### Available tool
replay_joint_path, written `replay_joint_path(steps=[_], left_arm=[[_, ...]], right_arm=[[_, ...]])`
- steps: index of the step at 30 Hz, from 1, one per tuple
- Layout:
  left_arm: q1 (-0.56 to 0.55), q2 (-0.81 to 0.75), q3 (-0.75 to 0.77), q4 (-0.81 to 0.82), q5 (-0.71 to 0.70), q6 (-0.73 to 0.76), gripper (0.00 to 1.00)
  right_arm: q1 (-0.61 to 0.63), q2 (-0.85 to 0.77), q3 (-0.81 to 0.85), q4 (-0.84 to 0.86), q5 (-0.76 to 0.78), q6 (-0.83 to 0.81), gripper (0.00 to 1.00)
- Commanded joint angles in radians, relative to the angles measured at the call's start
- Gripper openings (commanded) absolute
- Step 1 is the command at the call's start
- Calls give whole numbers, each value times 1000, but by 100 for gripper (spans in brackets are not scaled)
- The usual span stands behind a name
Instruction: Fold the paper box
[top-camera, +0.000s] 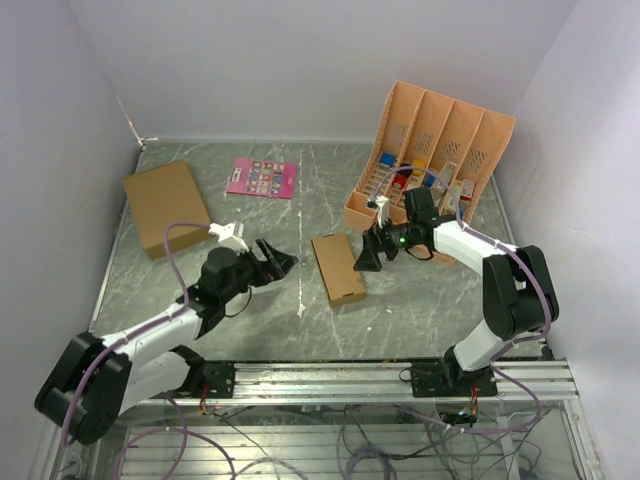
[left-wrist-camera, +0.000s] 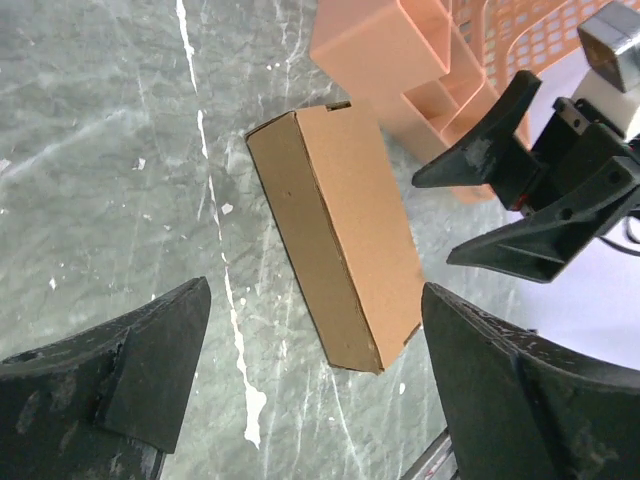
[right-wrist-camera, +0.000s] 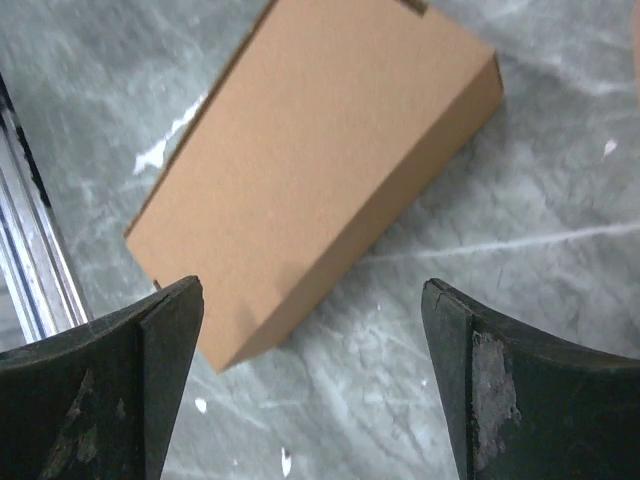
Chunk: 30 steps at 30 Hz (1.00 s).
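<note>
Top external, paper box between left hand, right hand, both spread

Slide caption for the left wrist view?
Left hand, open, faces the folded paper box; right hand open beyond it.

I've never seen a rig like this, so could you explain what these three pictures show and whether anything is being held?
These are two robot arms bolted at the near edge of a table. One picture looks down from above; the other two come from a camera on each wrist. On the table lie the small paper box, a larger cardboard box, a pink card and an orange file rack. The left fingers and right fingers stand open either side of the paper box, holding nothing.
</note>
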Motion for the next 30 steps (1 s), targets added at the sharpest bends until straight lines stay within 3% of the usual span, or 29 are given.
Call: replay_joint_path(steps=[1, 7, 10, 21, 25, 30], left_arm=[[-3, -96, -117, 256, -76, -101, 97], [-3, -112, -156, 285, -6, -128, 97], [-4, -49, -173, 359, 28, -146, 95], [-155, 315, -89, 535, -22, -177, 94], [-186, 453, -54, 659, -24, -206, 100], [-217, 607, -2, 783, -28, -241, 99]], right_arm=[[-5, 18, -44, 237, -90, 148, 89], [-7, 65, -60, 277, -40, 247, 81], [-7, 89, -67, 298, -54, 288, 65], [-45, 146, -106, 290, -139, 341, 26], [-81, 155, -116, 279, -133, 342, 21], [-100, 181, -109, 259, -140, 333, 18]])
